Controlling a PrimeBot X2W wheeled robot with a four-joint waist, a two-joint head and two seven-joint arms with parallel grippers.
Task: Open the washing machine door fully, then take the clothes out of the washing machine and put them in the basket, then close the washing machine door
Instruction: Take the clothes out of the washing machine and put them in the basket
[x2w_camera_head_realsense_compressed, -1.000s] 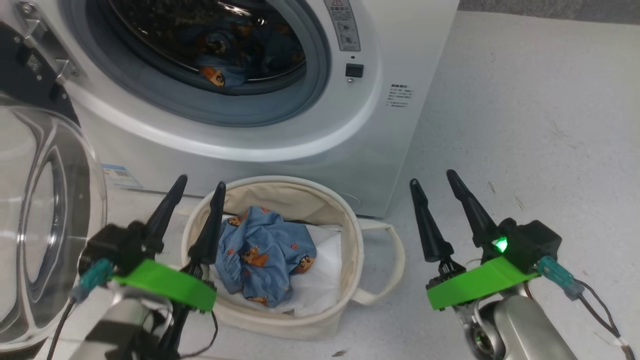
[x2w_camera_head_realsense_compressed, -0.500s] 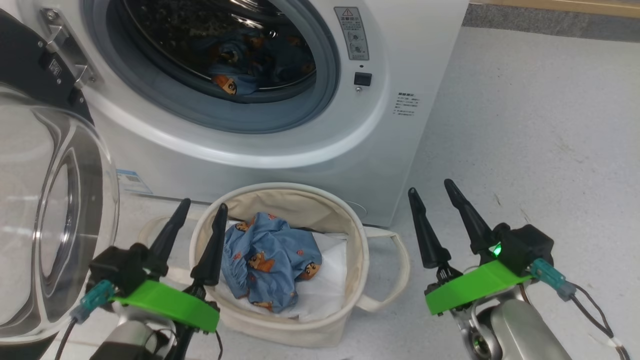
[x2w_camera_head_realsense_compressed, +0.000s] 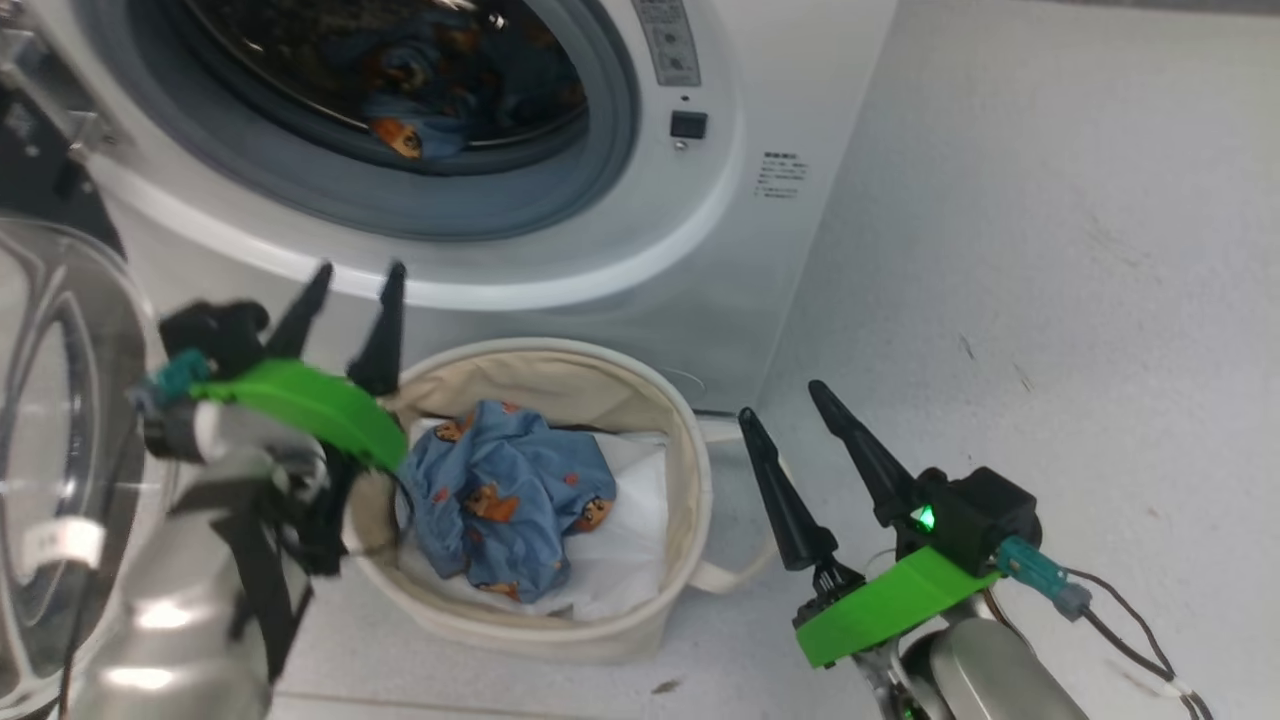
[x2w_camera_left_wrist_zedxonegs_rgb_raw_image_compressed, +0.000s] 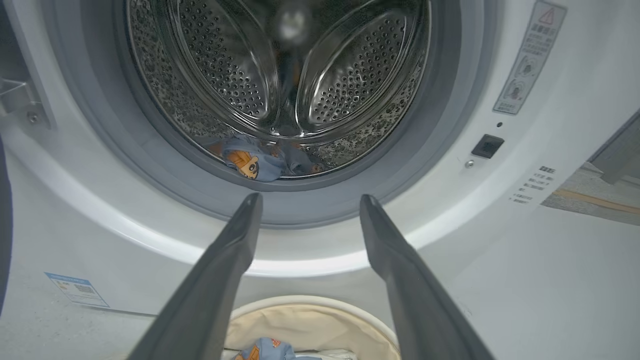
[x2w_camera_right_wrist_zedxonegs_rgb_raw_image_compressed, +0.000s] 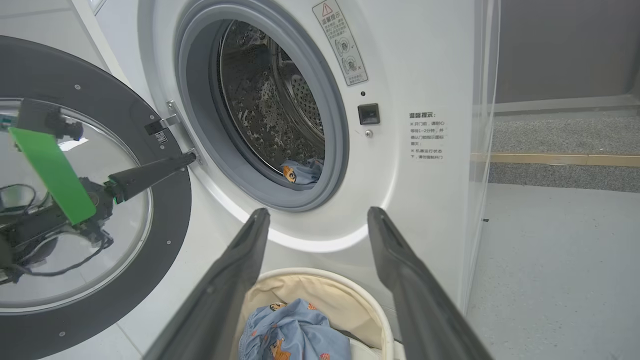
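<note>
The washing machine (x2w_camera_head_realsense_compressed: 700, 260) stands with its door (x2w_camera_right_wrist_zedxonegs_rgb_raw_image_compressed: 165, 240) swung wide to the left, the glass bowl (x2w_camera_head_realsense_compressed: 40, 430) near my left arm. A blue bear-print piece of the clothes (x2w_camera_left_wrist_zedxonegs_rgb_raw_image_compressed: 250, 162) lies at the drum's lower lip (x2w_camera_head_realsense_compressed: 400, 125). Another such piece (x2w_camera_head_realsense_compressed: 500, 500) sits in the cream basket (x2w_camera_head_realsense_compressed: 690, 470) on the floor before the machine. My left gripper (x2w_camera_head_realsense_compressed: 360, 272) is open and empty, raised above the basket's left rim, pointing at the drum opening (x2w_camera_left_wrist_zedxonegs_rgb_raw_image_compressed: 311, 197). My right gripper (x2w_camera_head_realsense_compressed: 780, 400) hangs open and empty, right of the basket.
A white sheet (x2w_camera_head_realsense_compressed: 640, 530) lies under the garment in the basket. The open door takes up the room on the left. Pale floor (x2w_camera_head_realsense_compressed: 1050, 250) stretches to the machine's right. A blue label sticker (x2w_camera_left_wrist_zedxonegs_rgb_raw_image_compressed: 75, 289) marks the machine's lower front.
My left gripper has moved forward from beside the basket to the machine's front below the drum opening. The head view has shifted. The right gripper stays open and low.
</note>
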